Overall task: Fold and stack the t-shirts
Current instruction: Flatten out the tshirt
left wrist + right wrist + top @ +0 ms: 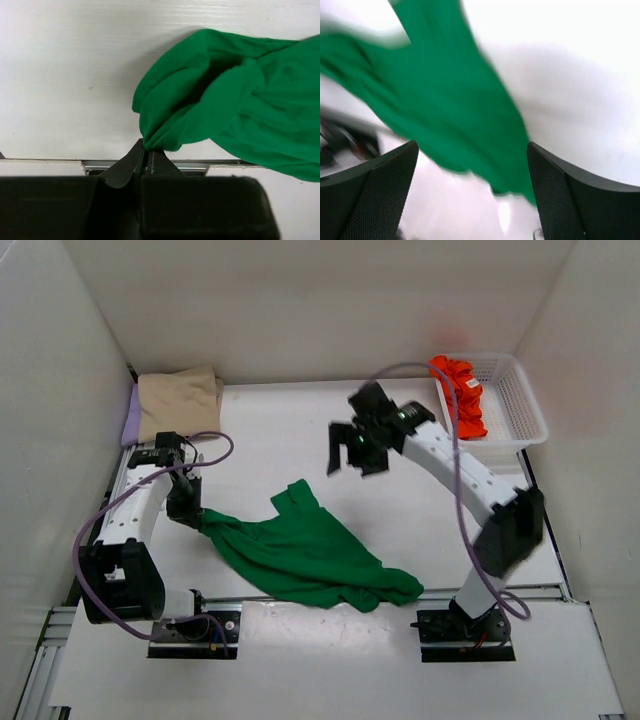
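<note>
Your left gripper (147, 156) is pinched tight on a bunched edge of the green t-shirt (305, 550), with the cloth gathered into folds right at the fingertips. The rest of that shirt lies crumpled on the white table (280, 430) near the front edge, between the two arm bases, and its left corner is drawn out toward the left gripper. Your right gripper (355, 450) hangs above the table beyond the shirt, fingers spread wide with nothing between them; its wrist view is blurred, with green cloth below. In the far left corner the folded beige t-shirt (178, 400) lies on the lilac t-shirt (130, 418), which shows only an edge. At the far right the orange-red t-shirt (462, 395) drapes over the left rim of the white mesh basket (520, 400)
</note>
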`<state>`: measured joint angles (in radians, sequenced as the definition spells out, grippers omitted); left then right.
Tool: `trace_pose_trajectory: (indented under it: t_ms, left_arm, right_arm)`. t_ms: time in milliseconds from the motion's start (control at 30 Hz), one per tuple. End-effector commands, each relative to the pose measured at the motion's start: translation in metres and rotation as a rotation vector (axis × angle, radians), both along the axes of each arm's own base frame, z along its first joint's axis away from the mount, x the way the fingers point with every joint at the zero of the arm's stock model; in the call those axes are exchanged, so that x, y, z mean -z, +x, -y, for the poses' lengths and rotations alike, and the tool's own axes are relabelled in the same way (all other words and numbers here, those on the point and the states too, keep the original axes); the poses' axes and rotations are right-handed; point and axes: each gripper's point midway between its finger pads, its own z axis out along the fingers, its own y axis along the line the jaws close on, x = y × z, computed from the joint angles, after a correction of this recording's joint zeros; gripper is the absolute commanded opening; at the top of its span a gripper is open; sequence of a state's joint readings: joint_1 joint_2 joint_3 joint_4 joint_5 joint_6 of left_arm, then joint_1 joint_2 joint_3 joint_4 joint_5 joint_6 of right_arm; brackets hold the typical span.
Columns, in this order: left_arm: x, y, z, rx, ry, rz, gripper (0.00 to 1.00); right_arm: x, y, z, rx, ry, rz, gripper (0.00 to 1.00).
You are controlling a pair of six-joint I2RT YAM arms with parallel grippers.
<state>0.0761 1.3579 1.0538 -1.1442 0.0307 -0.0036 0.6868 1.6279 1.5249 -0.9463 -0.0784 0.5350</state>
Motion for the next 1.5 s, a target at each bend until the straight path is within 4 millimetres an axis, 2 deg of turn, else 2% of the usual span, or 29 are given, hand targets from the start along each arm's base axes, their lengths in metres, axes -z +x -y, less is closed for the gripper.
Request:
trace_pose_trajectory:
  t_ms: [0,67,100,133,167,233,333,400,467,567,667,700,733,833,933,967,1033,1067,1100,1133,1167,1200,1233,1267,1300,1333,1367,1433,1467]
  left_arm:
    - [-0.001,0.003,0.008,0.031,-0.011,0.026,0.1]
    - [0.001,0.003,0.008,0.031,-0.012,0.017,0.1]
    - [0.001,0.003,0.008,0.031,-0.012,0.016,0.1]
    - [0.001,0.003,0.008,0.031,-0.012,0.016,0.1]
    - [0.001,0.003,0.008,0.031,-0.012,0.016,0.1]
    - [0.004,0.005,0.006,0.03,-0.001,0.025,0.1]
    - [0.004,0.005,0.006,0.03,-0.001,0.025,0.1]
    - [0.004,0.005,0.006,0.03,-0.001,0.025,0.1]
    - [0.006,0.002,0.004,0.028,0.008,0.015,0.1]
    - [0.006,0.005,0.002,0.026,0.017,0.024,0.1]
    - [0.008,0.004,0.002,0.026,0.017,0.015,0.1]
    - [0.005,0.007,0.001,0.025,0.026,0.023,0.1]
    - [0.005,0.007,0.001,0.025,0.026,0.023,0.1]
    - [0.002,0.016,-0.006,0.017,0.066,0.059,0.1]
    - [-0.007,0.046,-0.021,-0.003,0.142,0.135,0.1]
    - [-0.028,0.071,-0.027,-0.016,0.171,0.208,0.1]
    - [-0.044,0.105,-0.042,-0.042,0.249,0.241,0.1]
    - [-0.091,0.142,-0.049,-0.068,0.278,0.376,0.1]
    - [-0.114,0.161,-0.053,-0.084,0.298,0.437,0.1]
    - [-0.124,0.18,-0.059,-0.099,0.326,0.456,0.1]
    - [-0.184,0.208,-0.063,-0.132,0.34,0.617,0.1]
    - [-0.209,0.22,-0.066,-0.149,0.351,0.684,0.1]
    - [-0.233,0.229,-0.07,-0.171,0.369,0.746,0.1]
    - [-0.246,0.241,-0.067,-0.175,0.377,0.783,0.1]
    - [-0.285,0.248,-0.062,-0.193,0.383,0.898,0.1]
    - [-0.301,0.246,-0.063,-0.218,0.408,0.945,0.1]
    - [-0.311,0.245,-0.052,-0.203,0.394,0.981,0.1]
    - [-0.295,0.24,-0.04,-0.174,0.383,0.964,0.1]
    - [-0.297,0.225,-0.032,-0.152,0.364,0.97,0.1]
  right_arm:
    - [0.012,0.095,-0.055,0.033,0.044,0.107,0.92]
    - [0.022,0.117,-0.079,-0.015,0.049,0.091,0.92]
    - [0.062,0.126,-0.094,-0.028,0.007,0.037,0.92]
    - [0.044,0.142,-0.112,-0.038,0.064,0.079,0.9]
    - [0.054,0.143,-0.118,-0.05,0.07,0.05,0.9]
    - [0.096,0.132,-0.124,-0.076,0.054,-0.024,0.9]
    - [0.131,0.109,-0.12,-0.114,-0.014,-0.052,0.9]
    - [0.144,0.092,-0.116,-0.157,-0.058,-0.071,0.89]
    - [0.149,0.075,-0.122,-0.226,-0.09,-0.063,0.86]
    - [0.148,0.061,-0.131,-0.267,-0.125,-0.028,0.68]
    - [0.147,0.058,-0.137,-0.281,-0.116,-0.033,0.62]
    - [0.147,0.058,-0.137,-0.281,-0.116,-0.033,0.56]
    - [0.147,0.059,-0.136,-0.265,-0.125,-0.028,0.39]
    - [0.136,0.066,-0.141,-0.26,-0.114,0.001,0.0]
    - [0.064,0.107,-0.148,-0.172,0.031,0.123,0.0]
    - [0.011,0.141,-0.139,-0.072,0.125,0.227,0.0]
    - [-0.049,0.176,-0.116,0.056,0.22,0.339,0.0]
    - [-0.077,0.191,-0.1,0.124,0.266,0.39,0.0]
    - [-0.132,0.215,-0.066,0.236,0.355,0.493,0.0]
    - [-0.159,0.224,-0.047,0.29,0.388,0.553,0.0]
    - [-0.184,0.237,-0.019,0.346,0.407,0.618,0.0]
    - [-0.223,0.229,-0.004,0.36,0.455,0.693,0.0]
    - [-0.248,0.231,0.008,0.375,0.473,0.769,0.0]
    - [-0.265,0.229,0.02,0.395,0.471,0.822,0.0]
    - [-0.284,0.218,0.03,0.391,0.465,0.88,0.0]
    - [-0.292,0.213,0.035,0.392,0.46,0.909,0.0]
    - [-0.289,0.201,0.041,0.392,0.452,0.898,0.0]
    - [-0.271,0.189,0.046,0.386,0.422,0.87,0.01]
    - [-0.275,0.17,0.05,0.378,0.432,0.876,0.03]
